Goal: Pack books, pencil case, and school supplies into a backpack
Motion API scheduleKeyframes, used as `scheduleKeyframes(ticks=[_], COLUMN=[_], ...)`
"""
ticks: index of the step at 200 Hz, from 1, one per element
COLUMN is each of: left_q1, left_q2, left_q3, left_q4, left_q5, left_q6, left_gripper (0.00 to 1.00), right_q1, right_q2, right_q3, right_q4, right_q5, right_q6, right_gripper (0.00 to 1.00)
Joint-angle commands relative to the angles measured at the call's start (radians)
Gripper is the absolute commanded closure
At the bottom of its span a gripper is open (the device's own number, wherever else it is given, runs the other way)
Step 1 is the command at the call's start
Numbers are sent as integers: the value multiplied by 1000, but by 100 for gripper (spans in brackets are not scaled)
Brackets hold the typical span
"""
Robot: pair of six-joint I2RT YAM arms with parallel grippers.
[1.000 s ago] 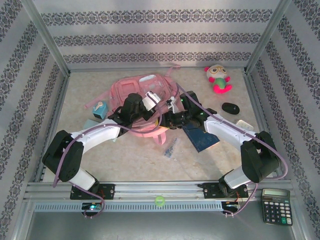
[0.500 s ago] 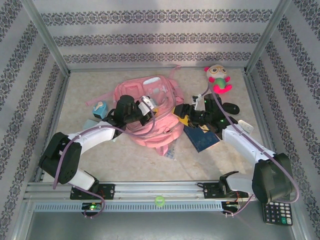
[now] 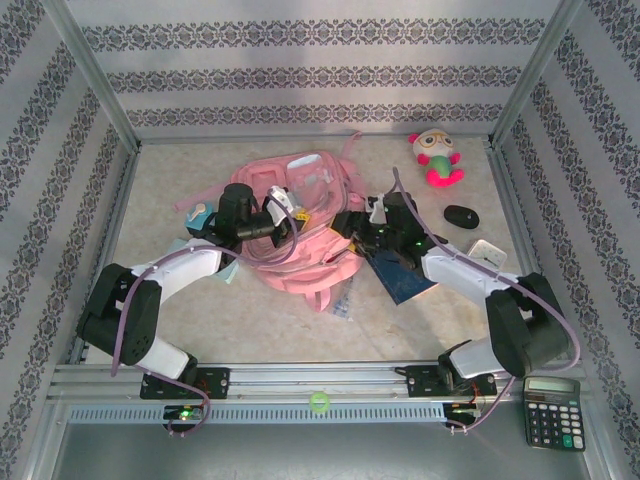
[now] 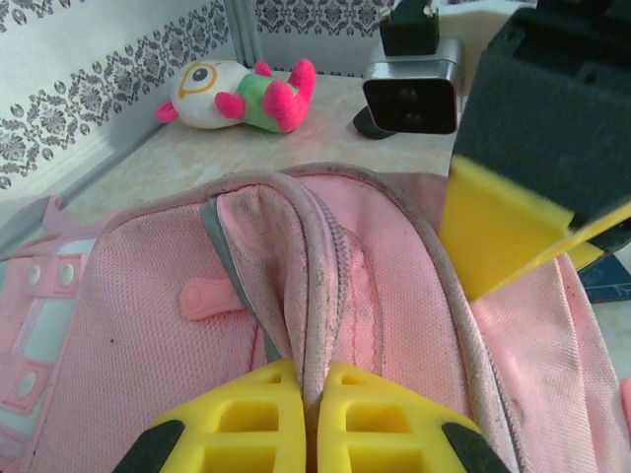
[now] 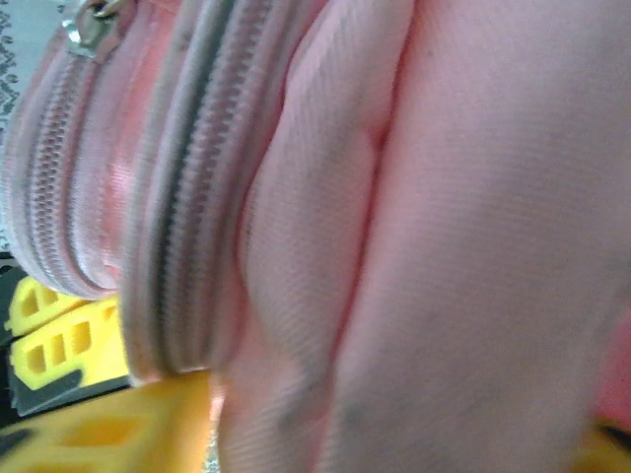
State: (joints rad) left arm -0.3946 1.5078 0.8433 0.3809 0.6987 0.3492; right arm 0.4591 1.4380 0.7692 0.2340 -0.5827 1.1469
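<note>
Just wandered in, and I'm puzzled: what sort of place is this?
Probably a robot test bench, not a classroom: two arms bolted to a rail, a metal frame around the table, and props like a backpack and toy.

backpack blurred close-up, book partly covered

Backpack: pink woven cloth, matt, with a fine mesh-like weave showing close up. Seam piping greyed and grubby; zip tape ribbed, with a small metal-looking pull. Fingers of left gripper: yellow plastic, matt, moulded in hollow cells. Plush toy: soft fuzzy cloth. Book: smooth dark navy cover. Table: smooth, pale, stone-patterned, low gloss. Frame rails: bare brushed metal. Calculator: black plastic.
</note>
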Motion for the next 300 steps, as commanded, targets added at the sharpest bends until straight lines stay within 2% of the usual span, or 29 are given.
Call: scheduleKeyframes(ticks=[1,12,19,37,59,71,86,102,126,149,183,227,252,278,289,300], left_q1=[-18,-17,-17,-17,-17,-19,-18,-21,-24,-33,-58,-76,-82,-92,-95,-99], left_q2=[0,20,28,24,-52,-114,-208,-311,-431,-477,-406,-263,-225,-208,-205,-210], left_q3=[91,126,155,190,157,133,81,19,-70,-157,-187,-158,-148,-150,-151,-152], left_q4=[93,49,-2,-60,-92,-151,-212,-270,-350,-336,-265,-166,-126,-69,-52,-44], left_q5=[79,3,-41,-165,-232,-253,-277,-289,-211,-134,-95,-130,-132,-140,-129,-123], left_q6=[59,100,133,150,144,137,130,109,114,125,146,152,142,116,105,96], left_gripper=[100,100,100,88,63,51,43,39,38,39,38,39,46,47,53,63], right_q1=[49,77,96,145,197,214,224,235,256,272,283,295,300,303,304,304], right_q2=[26,21,15,-5,-13,-1,21,40,54,63,73,78,82,82,82,79], right_q3=[20,-6,-23,-48,-47,-36,-7,12,29,51,62,73,77,81,81,79], right_q4=[208,271,304,348,383,413,424,436,452,448,448,447,446,447,446,444], right_q5=[146,224,278,432,570,597,592,589,605,603,597,590,587,584,587,594], right_q6=[91,119,140,153,135,123,113,106,104,85,80,68,66,62,60,58], right_gripper=[72,85,90,97,100,100,100,100,100,100,100,100,100,100,100,100])
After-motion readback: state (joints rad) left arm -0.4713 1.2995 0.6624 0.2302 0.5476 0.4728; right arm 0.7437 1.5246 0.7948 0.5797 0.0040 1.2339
